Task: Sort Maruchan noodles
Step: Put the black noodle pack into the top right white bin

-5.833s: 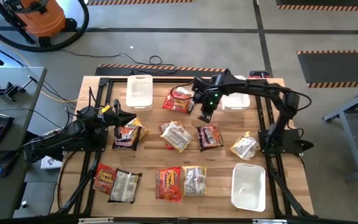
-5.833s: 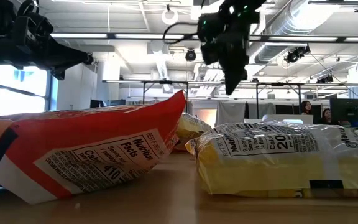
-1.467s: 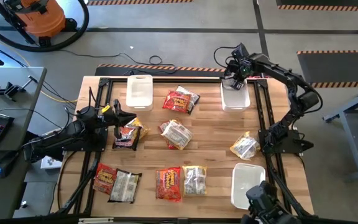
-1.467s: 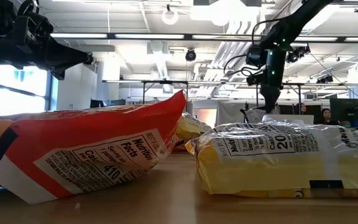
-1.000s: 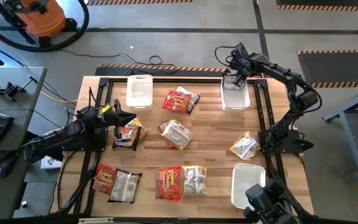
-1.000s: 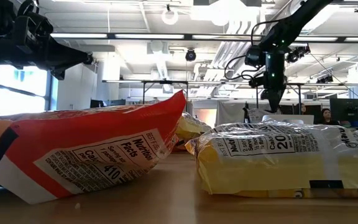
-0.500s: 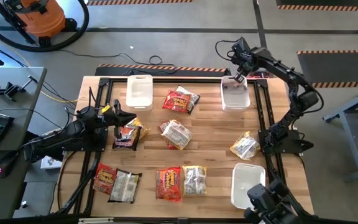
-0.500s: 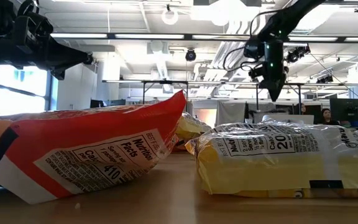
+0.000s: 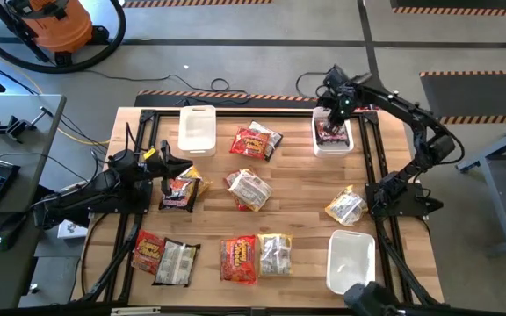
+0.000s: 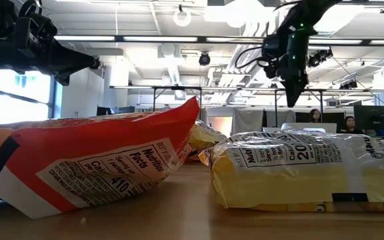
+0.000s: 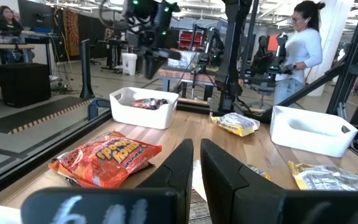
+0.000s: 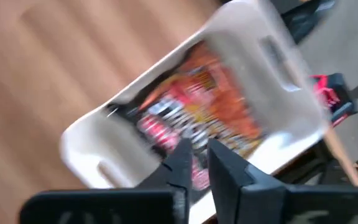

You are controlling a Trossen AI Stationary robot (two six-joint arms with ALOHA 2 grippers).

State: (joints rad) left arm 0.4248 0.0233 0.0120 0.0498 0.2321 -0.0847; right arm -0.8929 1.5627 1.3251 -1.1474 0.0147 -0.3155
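A red-orange Maruchan packet (image 9: 332, 132) lies flat in the white bin (image 9: 333, 146) at the counter's (image 9: 306, 219) far right, its long axis across the bin's width. The right end effector (image 9: 336, 109) hovers above, fingers nearly together, empty. The left end effector (image 9: 167, 163) rests closed.

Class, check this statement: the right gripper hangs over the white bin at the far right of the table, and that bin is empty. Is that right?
Not quite. The right gripper does hang over the white bin at the far right of the table, but that bin is not empty: a red-orange noodle packet lies in it. The high view shows this, and the right wrist view confirms it.
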